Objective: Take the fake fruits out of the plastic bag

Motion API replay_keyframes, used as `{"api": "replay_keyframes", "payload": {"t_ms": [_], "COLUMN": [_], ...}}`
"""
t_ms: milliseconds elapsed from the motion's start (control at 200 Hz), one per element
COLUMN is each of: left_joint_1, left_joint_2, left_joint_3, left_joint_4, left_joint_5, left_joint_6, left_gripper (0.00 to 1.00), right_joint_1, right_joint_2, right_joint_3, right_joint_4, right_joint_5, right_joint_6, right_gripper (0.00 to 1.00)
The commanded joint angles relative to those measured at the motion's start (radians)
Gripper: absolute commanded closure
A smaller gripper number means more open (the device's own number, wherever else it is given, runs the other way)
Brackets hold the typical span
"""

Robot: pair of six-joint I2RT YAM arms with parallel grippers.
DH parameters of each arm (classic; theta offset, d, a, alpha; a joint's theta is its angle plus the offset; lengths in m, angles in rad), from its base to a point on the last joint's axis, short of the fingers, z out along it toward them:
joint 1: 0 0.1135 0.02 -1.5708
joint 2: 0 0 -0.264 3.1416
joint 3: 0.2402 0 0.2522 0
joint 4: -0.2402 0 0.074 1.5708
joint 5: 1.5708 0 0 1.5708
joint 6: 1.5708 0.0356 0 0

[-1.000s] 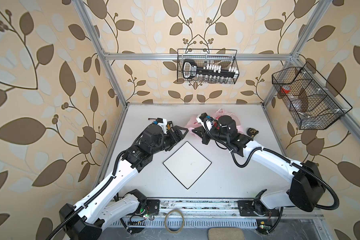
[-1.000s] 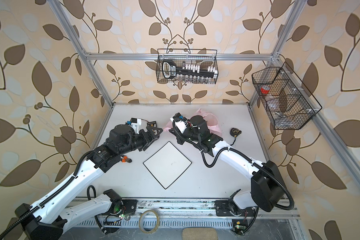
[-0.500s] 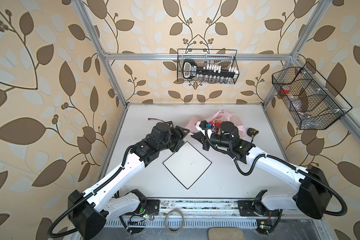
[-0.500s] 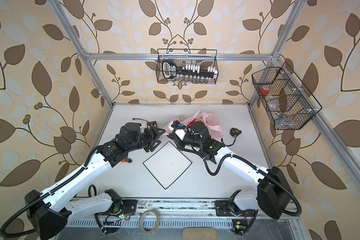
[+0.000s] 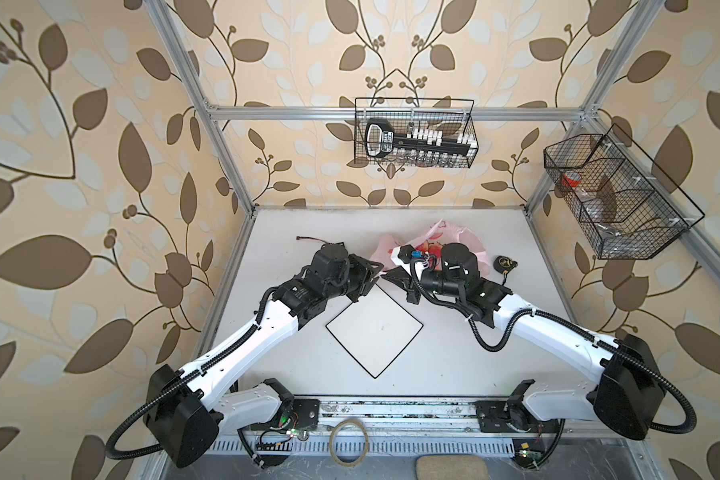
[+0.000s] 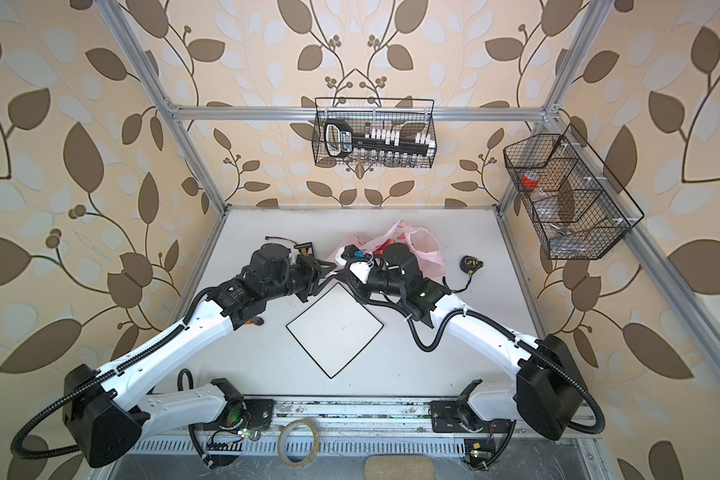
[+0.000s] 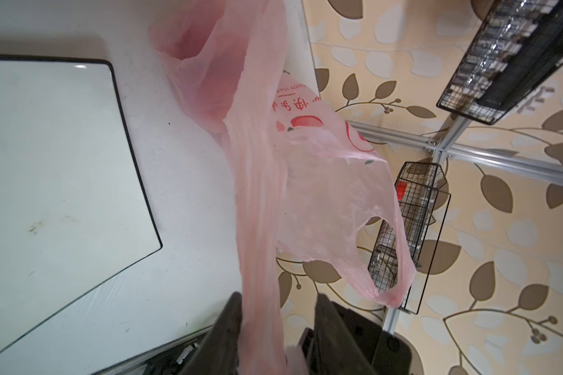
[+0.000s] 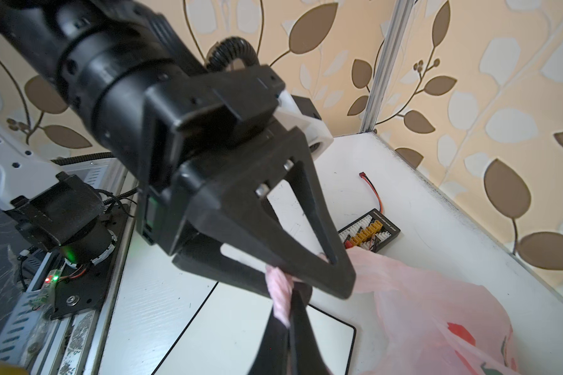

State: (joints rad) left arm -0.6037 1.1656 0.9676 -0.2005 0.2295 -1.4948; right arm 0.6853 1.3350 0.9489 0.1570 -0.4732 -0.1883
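Nothing is out: fake fruits (image 6: 386,245) lie in the plastic bag (image 5: 471,239) behind the plate (image 5: 374,328); right gripper (image 8: 291,311) pinches its handle (image 8: 278,285), left gripper (image 7: 278,297) narrow around it, grip unclear

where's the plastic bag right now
In both top views the plastic bag sits at the far middle of the table, beyond the white plate, a strand pinched by the right tool.

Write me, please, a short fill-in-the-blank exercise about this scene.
1. The right gripper is shut on a twisted strip of the ____ plastic bag.
2. The white square plate has a ____ rim.
3. Another band of the ____ runs between the left gripper's parted fingers.
Missing words: pink; black; bag.
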Motion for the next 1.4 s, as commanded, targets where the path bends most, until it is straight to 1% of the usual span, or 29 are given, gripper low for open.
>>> {"api": "replay_keyframes", "payload": {"t_ms": [0,85,120,150,185,245,300,360,410,485,570,645,680,735,825,960,1070,1140,1220,1275,1400], "left_joint_1": [-0.009,-0.009,-0.009,-0.009,-0.009,-0.011,-0.009,-0.01,-0.01,-0.011,-0.011,-0.009,-0.01,-0.009,-0.009,-0.01,-0.01,-0.01,-0.01,-0.01,-0.01], "left_joint_2": [0.006,0.013,0.017,0.019,0.022,0.027,0.031,0.031,0.027,0.022,0.016,0.014,0.013,0.007,-0.007,-0.025,-0.037,-0.046,-0.059,-0.07,-0.103], "left_joint_3": [0.046,0.057,0.06,0.06,0.058,0.056,0.051,0.038,0.02,0.007,0.004,-0.001,-0.006,-0.016,-0.044,-0.078,-0.104,-0.123,-0.142,-0.152,-0.178], "left_joint_4": [0.039,0.03,0.032,0.038,0.046,0.044,0.048,0.055,0.092,0.109,0.097,0.09,0.081,0.08,0.083,0.081,0.114,0.149,0.174,0.183,0.2], "left_joint_5": [0.003,-0.004,-0.005,-0.009,-0.013,-0.023,-0.025,-0.016,0.006,0.031,0.057,0.09,0.102,0.123,0.129,0.122,0.136,0.16,0.176,0.176,0.176], "left_joint_6": [-0.004,0.012,0.022,0.038,0.067,0.128,0.205,0.287,0.369,0.479,0.6,0.705,0.746,0.816,0.899,0.997,1.052,1.086,1.131,1.16,1.211], "left_gripper": [0.76,0.92,0.96,1.0,1.0,1.0,1.0,1.0,1.0,1.0,1.0,1.0,1.0,1.0,1.0,1.0,1.0,1.0,1.0,1.0,1.0], "right_joint_1": [0.005,0.005,0.005,0.005,0.005,0.005,0.0,0.0,0.0,0.0,0.0,0.0,0.001,0.0,0.0,0.0,0.0,0.0,0.001,-0.001,-0.013], "right_joint_2": [-0.008,-0.012,-0.016,-0.018,-0.022,-0.046,-0.084,-0.131,-0.173,-0.233,-0.294,-0.332,-0.346,-0.369,-0.391,-0.382,-0.357,-0.339,-0.299,-0.259,-0.16], "right_joint_3": [0.009,0.008,0.011,0.014,0.016,0.008,-0.012,-0.033,-0.05,-0.08,-0.117,-0.133,-0.139,-0.152,-0.181,-0.175,-0.168,-0.176,-0.186,-0.166,-0.108], "right_joint_4": [-0.021,-0.04,-0.055,-0.07,-0.085,-0.099,-0.092,-0.093,-0.109,-0.138,-0.201,-0.291,-0.336,-0.38,-0.4,-0.377,-0.316,-0.279,-0.217,-0.198,-0.192], "right_joint_5": [-0.048,-0.049,-0.047,-0.048,-0.051,-0.103,-0.131,-0.103,-0.046,0.075,0.28,0.463,0.511,0.555,0.607,0.646,0.63,0.573,0.571,0.583,0.624], "right_joint_6": [-0.029,-0.037,-0.037,-0.037,-0.027,0.004,0.027,0.048,0.065,0.11,0.164,0.212,0.215,0.206,0.146,-0.005,-0.161,-0.31,-0.431,-0.472,-0.503], "right_gripper": [1.0,0.99,0.93,0.83,0.72,0.62,0.57,0.54,0.54,0.54,0.54,0.56,0.57,0.57,0.57,0.59,0.63,0.63,0.67,0.69,0.74]}}
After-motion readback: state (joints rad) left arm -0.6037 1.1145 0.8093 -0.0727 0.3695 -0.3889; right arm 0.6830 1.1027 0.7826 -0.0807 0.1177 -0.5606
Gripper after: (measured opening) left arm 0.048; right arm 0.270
